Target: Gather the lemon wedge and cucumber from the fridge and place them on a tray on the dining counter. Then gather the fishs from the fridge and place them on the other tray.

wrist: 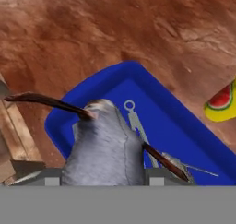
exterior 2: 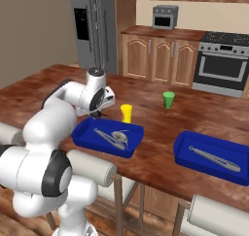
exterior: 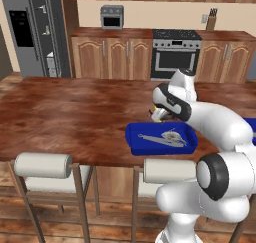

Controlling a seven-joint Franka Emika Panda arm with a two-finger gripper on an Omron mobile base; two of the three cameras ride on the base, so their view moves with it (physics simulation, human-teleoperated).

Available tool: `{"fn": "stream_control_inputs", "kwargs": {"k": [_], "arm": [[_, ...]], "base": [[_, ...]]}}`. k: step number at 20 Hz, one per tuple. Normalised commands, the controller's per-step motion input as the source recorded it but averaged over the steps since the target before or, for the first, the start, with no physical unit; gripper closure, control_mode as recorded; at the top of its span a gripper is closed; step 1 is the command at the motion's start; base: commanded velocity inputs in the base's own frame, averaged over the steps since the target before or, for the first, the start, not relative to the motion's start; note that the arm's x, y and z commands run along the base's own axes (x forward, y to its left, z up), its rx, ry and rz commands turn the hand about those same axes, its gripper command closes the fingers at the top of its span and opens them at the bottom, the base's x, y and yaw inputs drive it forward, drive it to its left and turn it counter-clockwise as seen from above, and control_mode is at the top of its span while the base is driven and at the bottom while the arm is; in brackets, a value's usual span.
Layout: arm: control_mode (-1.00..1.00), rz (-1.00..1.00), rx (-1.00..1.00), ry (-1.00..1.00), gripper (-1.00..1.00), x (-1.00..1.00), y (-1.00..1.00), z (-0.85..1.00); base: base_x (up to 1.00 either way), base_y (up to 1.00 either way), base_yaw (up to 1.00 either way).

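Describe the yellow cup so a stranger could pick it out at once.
On the long wooden dining counter, look beside the far edge of the left blue tray, next to the arm's gripper. The yellow cup stands upright there; the green cup stands farther back, away from both trays.

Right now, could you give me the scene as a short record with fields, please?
place: wooden dining counter
tool: above the near blue tray, holding a grey fish
near tray contents: one fish and metal tongs
far blue tray: metal tongs
also on counter: yellow cup, green cup
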Motion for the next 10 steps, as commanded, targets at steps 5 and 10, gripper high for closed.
{"fn": "stream_control_inputs", "kwargs": {"k": [5, 10], "arm": [[-1.00, 0.00, 0.00, 0.08, 1.00, 0.00, 0.17, -0.31], [-1.00, 0.00, 0.00, 0.07, 1.00, 0.00, 0.00, -0.41]], "base": [[0.00, 0.00, 0.00], [0.00, 0.00, 0.00]]}}
